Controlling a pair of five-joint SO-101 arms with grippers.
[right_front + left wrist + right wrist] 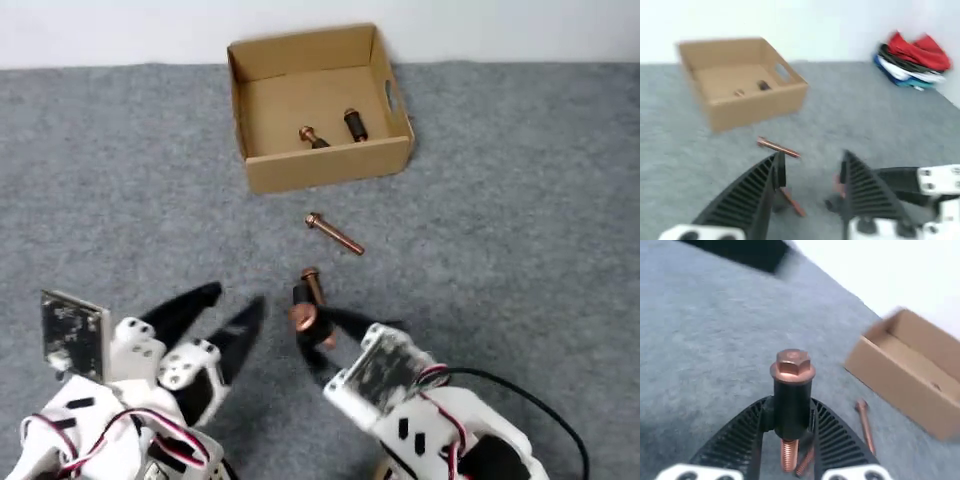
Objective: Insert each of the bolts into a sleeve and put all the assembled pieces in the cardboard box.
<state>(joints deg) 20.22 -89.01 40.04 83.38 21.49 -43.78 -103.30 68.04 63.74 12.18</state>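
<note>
- The right hand (791, 409) is closed narrow on a black sleeve (791, 397), which it holds upright above the grey worktop (520, 200).
- A copper bolt (792, 366) sits in that sleeve, its hexagonal head resting on the top rim and its threaded end poking out below, between the fingers.
- In the high view this hand (308, 332) is in front of the cardboard box (262, 172), well apart from it.
- The left hand (237, 297) is beside the right one, about half open with nothing between its fingers. In its own wrist view (811, 157) it points toward the box.
- A loose bolt (333, 234) lies flat on the worktop between the box and the hands.
- A second loose bolt (311, 283) lies nearer, just beside the right hand's fingertips.
- Two pieces (312, 137) lie side by side on the box floor. Each shows a copper head on a dark body, so they are probably bolts in sleeves, though they are too small to be sure.
- The box stands open-topped at the far side of the worktop, with a handle slot in one side wall.
- A pile of cloth (912, 60) in red, white and blue lies at the worktop's far edge.
</note>
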